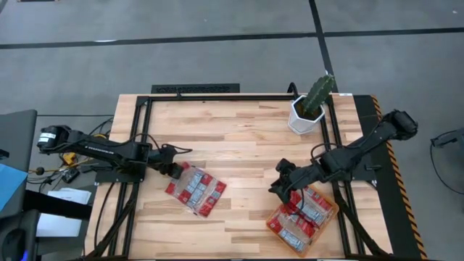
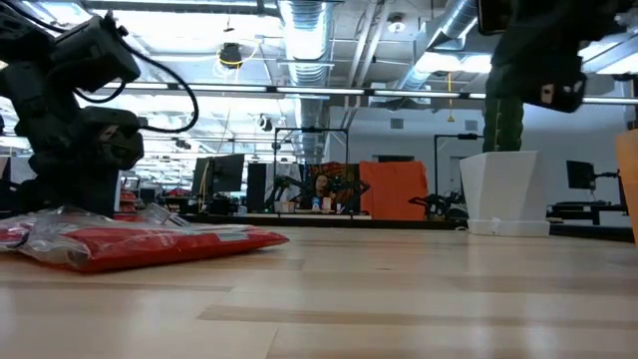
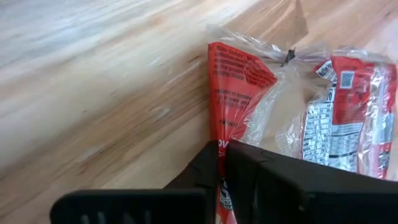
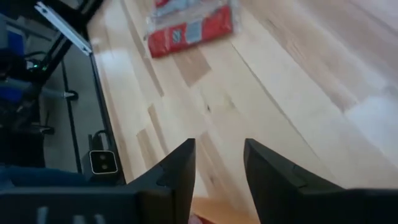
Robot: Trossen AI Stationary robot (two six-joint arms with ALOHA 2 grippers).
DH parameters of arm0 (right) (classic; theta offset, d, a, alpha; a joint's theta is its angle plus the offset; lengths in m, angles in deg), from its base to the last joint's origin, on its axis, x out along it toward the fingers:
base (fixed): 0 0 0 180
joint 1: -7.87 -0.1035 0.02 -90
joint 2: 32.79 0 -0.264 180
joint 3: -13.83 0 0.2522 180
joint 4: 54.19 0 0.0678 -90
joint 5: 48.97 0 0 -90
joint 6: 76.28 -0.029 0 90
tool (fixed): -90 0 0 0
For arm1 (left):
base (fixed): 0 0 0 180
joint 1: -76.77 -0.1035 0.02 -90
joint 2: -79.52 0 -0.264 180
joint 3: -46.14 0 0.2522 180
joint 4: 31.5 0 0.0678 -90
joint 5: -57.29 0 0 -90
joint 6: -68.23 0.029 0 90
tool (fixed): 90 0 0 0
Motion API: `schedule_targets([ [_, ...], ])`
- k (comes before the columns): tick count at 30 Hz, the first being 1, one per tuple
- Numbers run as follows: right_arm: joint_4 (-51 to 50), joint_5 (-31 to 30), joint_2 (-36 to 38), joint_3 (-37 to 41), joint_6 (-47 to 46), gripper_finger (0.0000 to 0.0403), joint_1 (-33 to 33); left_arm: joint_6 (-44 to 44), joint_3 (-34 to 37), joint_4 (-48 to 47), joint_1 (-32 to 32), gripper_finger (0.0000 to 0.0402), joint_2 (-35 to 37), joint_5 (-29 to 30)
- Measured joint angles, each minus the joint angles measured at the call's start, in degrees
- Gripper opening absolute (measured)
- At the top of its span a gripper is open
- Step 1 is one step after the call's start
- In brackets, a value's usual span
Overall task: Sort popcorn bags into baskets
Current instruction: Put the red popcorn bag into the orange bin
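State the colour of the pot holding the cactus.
White; the pot shows best in the high view, at the table's far edge.

The light is bright and even, coming from long lamps on the ceiling (image 2: 309, 30) in the low view; they shine white and washed out; the wooden table (image 1: 239, 138) has a soft shine and only faint shadows; in the left wrist view the table looks smeared and blurry; the clear wrap on the popcorn bags (image 3: 298, 106) glints.
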Motion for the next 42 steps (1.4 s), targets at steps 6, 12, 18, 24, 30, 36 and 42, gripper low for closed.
schedule_targets([
  [6, 7.67, -1.41, 0.00, 0.00, 7.52, 0.0160, 3.77, -0.19, -0.82, 12.92, -0.02, 0.0000, 1.76, 0.81],
  [12, 15.50, -1.74, 0.02, 0.00, 14.61, 0.0173, 8.55, 11.08, -7.62, 15.35, -0.02, 0.0000, 4.27, 6.94],
  [18, 23.41, -3.75, 0.02, 0.00, 22.28, 0.0194, 12.67, 26.82, -14.89, 21.59, -0.16, 0.0000, 4.66, 13.31],
  [24, 31.64, -13.60, 0.02, 0.00, 34.98, 0.0231, 13.67, 41.67, -24.01, 22.68, -1.18, 0.0000, 4.66, 15.46],
  [30, 33.63, -13.81, 0.07, -2.24, 35.53, 0.0257, 16.84, 53.63, -31.51, 14.52, -1.05, 0.0000, 2.83, 16.85],
  [36, 29.54, -13.81, 0.10, -3.88, 40.59, 0.0260, 17.29, 59.89, -34.06, 6.50, -0.90, 0.0000, 0.36, 20.36],
  [42, 22.00, -13.64, -1.96, -4.13, 36.34, 0.0260, 16.11, 49.09, -31.99, -0.57, -1.17, 0.0002, -5.64, 19.85],
])
